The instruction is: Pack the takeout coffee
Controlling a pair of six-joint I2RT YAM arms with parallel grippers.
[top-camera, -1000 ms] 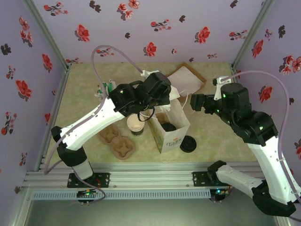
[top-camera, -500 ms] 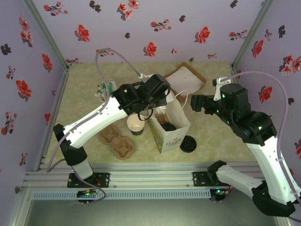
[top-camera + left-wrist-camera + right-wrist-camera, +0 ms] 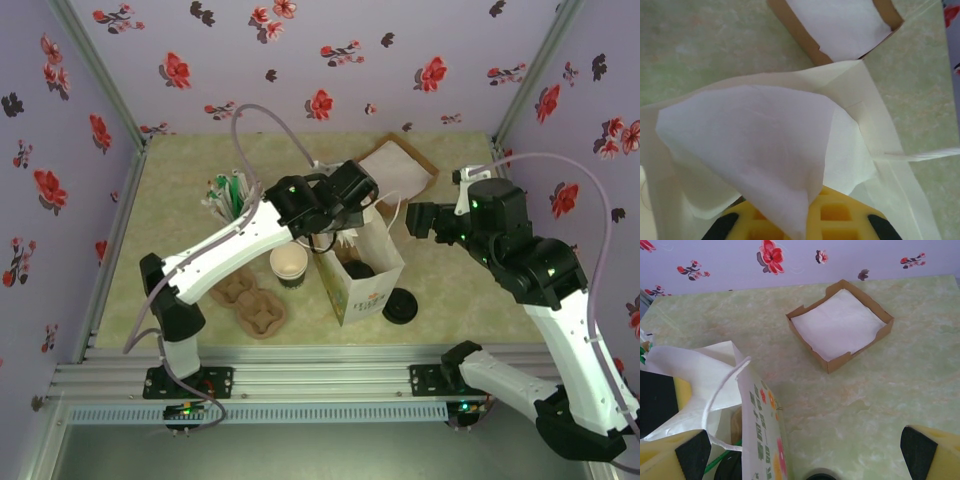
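Note:
The takeout coffee cup stands open on the table just left of the white paper bag, white inside, dark lower wall. A round black lid lies on the table right of the bag. My left gripper hangs over the bag's mouth, shut on a white napkin that drapes from its yellow fingers into the bag. My right gripper hovers right of the bag, open and holding nothing. Something round and black sits inside the bag.
A brown tray of napkins sits at the back. The cup of stirrers is at the left. Brown pulp carriers lie in front of the cup. Floral walls enclose the table on three sides.
My left arm has moved down, lowering the napkin over the bag and uncovering the stirrer cup. The right arm has stayed still.

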